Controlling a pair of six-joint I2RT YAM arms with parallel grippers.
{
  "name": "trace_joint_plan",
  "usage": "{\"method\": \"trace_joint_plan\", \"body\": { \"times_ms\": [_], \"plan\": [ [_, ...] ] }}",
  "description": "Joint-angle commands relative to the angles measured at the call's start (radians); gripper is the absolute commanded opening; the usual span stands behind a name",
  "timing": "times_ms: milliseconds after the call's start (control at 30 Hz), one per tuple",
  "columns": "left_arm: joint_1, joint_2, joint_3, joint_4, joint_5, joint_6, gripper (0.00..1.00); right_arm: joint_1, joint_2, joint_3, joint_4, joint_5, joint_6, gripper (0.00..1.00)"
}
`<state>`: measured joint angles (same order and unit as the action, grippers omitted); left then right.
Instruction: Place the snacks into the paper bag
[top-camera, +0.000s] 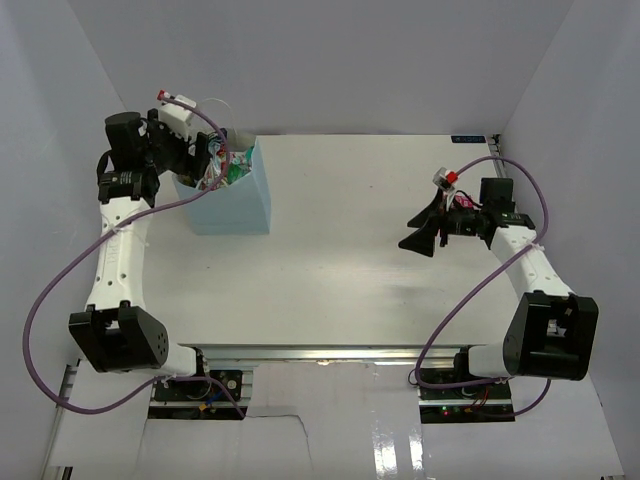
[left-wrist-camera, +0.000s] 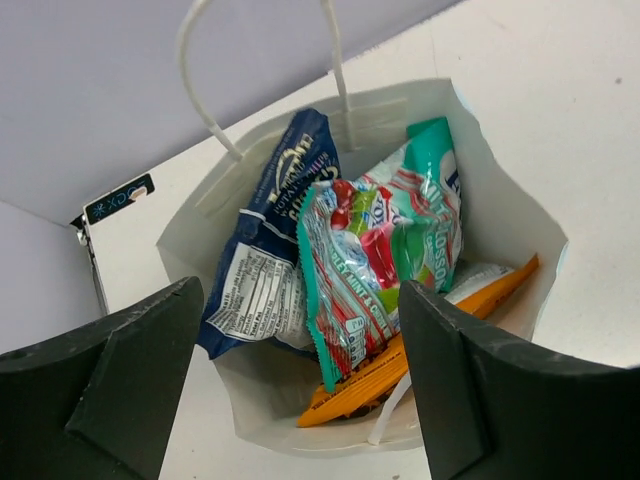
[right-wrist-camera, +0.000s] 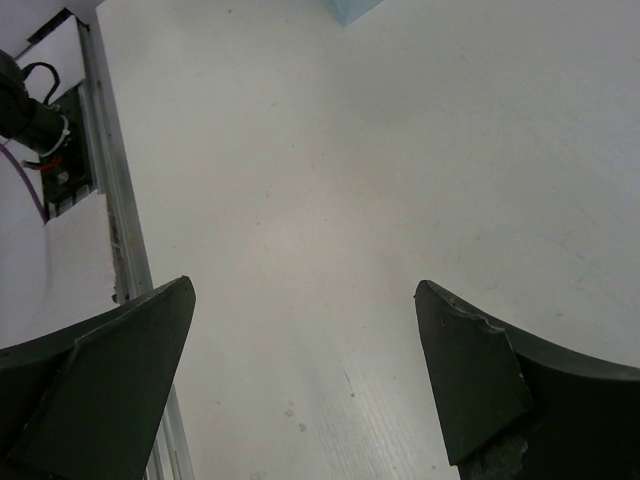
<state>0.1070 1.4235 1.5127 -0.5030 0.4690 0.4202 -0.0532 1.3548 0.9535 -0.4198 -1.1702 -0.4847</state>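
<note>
The light blue paper bag (top-camera: 235, 205) stands upright at the table's back left; the left wrist view looks down into its open mouth (left-wrist-camera: 500, 225). Inside it lie a blue-white bag (left-wrist-camera: 270, 250), a teal-red candy bag (left-wrist-camera: 375, 255) and an orange chip bag (left-wrist-camera: 420, 350). The green bag and the dark purple pack are hidden. My left gripper (top-camera: 205, 160) is open and empty just above the bag's left rim; it also shows in its wrist view (left-wrist-camera: 300, 390). My right gripper (top-camera: 425, 232) is open and empty over bare table at the right, and in its wrist view (right-wrist-camera: 300, 380).
White walls enclose the table on the left, back and right. The table's metal front rail (right-wrist-camera: 105, 200) runs near the right gripper's view. A corner of the blue bag (right-wrist-camera: 352, 10) shows far ahead of the right gripper.
</note>
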Motion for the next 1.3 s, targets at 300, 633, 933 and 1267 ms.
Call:
{"method": "trace_joint_plan", "body": {
  "times_ms": [300,633,933,1267],
  "plan": [
    [0.0,-0.306,-0.05,0.159,-0.107,-0.592,0.95,-0.033,0.183,0.29,0.042,1.033,0.284,0.97],
    [0.0,-0.875,-0.592,-0.031,-0.092,-0.857,0.96,-0.063,0.587,0.804,-0.477,0.747,-0.466,0.99],
    [0.002,-1.156,-0.92,-0.04,0.025,-1.142,0.96,-0.05,0.828,0.999,-0.639,0.914,-0.661,0.86],
    [0.0,-1.023,-1.022,0.08,0.131,-1.27,0.95,0.001,0.831,0.848,-0.403,1.122,-0.739,0.79]
  ]
}}
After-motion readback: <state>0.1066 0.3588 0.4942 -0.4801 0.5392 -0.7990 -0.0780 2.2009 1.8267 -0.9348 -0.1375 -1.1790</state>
